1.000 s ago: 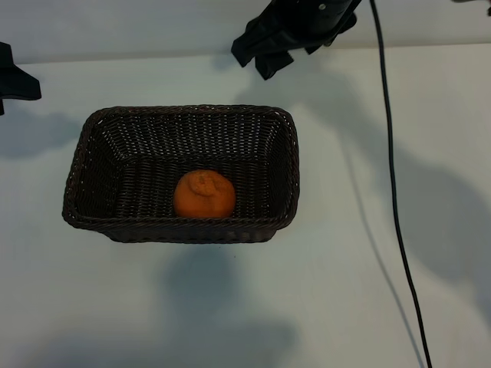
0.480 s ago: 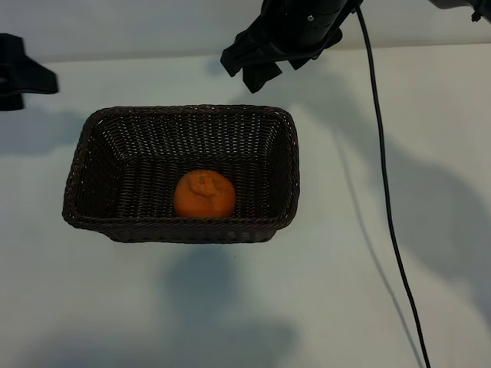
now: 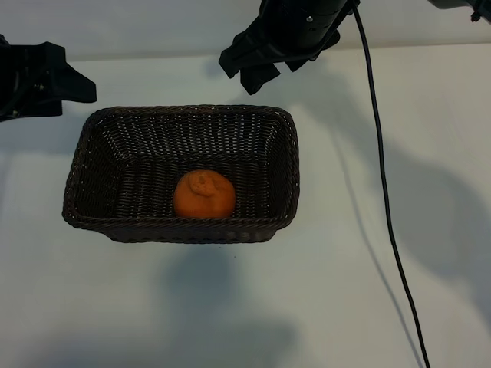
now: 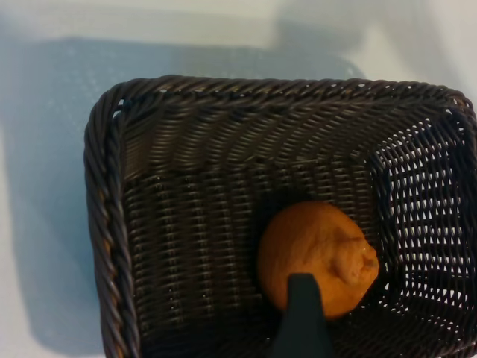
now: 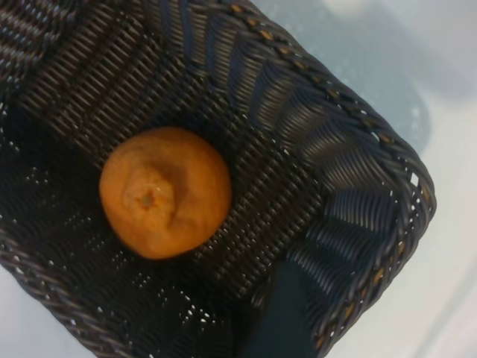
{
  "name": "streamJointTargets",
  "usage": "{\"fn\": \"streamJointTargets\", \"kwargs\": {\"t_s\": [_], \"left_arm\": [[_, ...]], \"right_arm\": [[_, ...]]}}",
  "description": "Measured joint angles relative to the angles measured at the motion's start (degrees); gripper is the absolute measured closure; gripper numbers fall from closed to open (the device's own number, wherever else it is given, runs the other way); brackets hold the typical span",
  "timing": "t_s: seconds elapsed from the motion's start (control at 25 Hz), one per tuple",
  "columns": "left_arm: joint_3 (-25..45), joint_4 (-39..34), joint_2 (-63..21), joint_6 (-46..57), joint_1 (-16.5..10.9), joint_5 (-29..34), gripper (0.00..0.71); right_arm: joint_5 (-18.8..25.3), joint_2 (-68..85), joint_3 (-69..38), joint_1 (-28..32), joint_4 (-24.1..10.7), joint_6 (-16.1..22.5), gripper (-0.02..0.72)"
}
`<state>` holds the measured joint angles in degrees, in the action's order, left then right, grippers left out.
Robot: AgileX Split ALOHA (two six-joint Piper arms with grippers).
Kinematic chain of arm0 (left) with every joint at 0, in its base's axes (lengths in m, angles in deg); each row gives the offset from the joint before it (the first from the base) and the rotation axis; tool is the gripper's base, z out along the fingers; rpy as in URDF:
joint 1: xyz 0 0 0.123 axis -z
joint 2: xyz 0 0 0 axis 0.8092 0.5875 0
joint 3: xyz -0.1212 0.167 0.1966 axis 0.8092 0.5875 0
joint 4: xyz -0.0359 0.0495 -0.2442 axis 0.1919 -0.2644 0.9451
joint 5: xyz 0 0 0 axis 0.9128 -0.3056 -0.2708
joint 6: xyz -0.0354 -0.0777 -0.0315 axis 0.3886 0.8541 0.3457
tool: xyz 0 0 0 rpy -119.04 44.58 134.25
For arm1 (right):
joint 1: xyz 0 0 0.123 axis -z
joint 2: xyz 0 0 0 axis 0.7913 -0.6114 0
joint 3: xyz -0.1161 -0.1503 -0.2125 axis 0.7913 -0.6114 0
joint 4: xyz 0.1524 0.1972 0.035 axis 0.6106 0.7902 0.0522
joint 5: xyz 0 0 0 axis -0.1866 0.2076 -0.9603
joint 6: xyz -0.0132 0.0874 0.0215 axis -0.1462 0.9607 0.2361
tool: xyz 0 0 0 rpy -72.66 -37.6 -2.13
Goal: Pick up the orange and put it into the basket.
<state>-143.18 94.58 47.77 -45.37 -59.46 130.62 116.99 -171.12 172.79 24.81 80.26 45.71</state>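
Note:
The orange (image 3: 203, 195) lies inside the dark brown woven basket (image 3: 184, 112), against its near wall. It touches neither gripper. My left gripper (image 3: 73, 80) hovers open and empty beyond the basket's far left corner. My right gripper (image 3: 247, 67) hangs open and empty above the table behind the basket's far right part. In the left wrist view the orange (image 4: 317, 250) rests on the basket (image 4: 104, 224) floor, partly behind one dark finger (image 4: 302, 321). The right wrist view shows the orange (image 5: 165, 192) in the basket (image 5: 373, 149), with one finger (image 5: 279, 321) over the basket's corner.
A black cable (image 3: 383, 192) runs from the right arm down across the white table (image 3: 345, 307) to the right of the basket. Arm shadows fall on the table in front of and beside the basket.
The left gripper has come in from the left edge toward the basket's far left corner. The right gripper has shifted slightly left. Orange and basket have not moved.

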Motion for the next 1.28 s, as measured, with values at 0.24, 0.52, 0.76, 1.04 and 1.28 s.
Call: {"fn": "streamJointTargets", "kwargs": {"t_s": [0.24,0.52,0.76,1.04,1.28], "left_arm": [[0.00,0.00,0.06,-0.05,0.00,0.00,0.122],[0.00,0.00,0.06,-0.05,0.00,-0.61,0.122],[0.00,0.00,0.06,-0.05,0.00,-1.90,0.122],[0.00,0.86,0.06,-0.05,0.00,-1.91,0.122],[0.00,1.05,0.06,-0.05,0.00,-1.91,0.122]], "right_arm": [[0.00,-1.86,0.00,0.00,0.02,-0.05,0.109],[0.00,-1.93,0.00,0.00,0.02,-0.05,0.109],[0.00,-1.93,0.00,0.00,-0.25,-0.05,0.109],[0.00,-1.93,0.00,0.00,-0.25,-0.05,0.109],[0.00,-1.93,0.00,0.00,-0.25,-0.05,0.109]]}}
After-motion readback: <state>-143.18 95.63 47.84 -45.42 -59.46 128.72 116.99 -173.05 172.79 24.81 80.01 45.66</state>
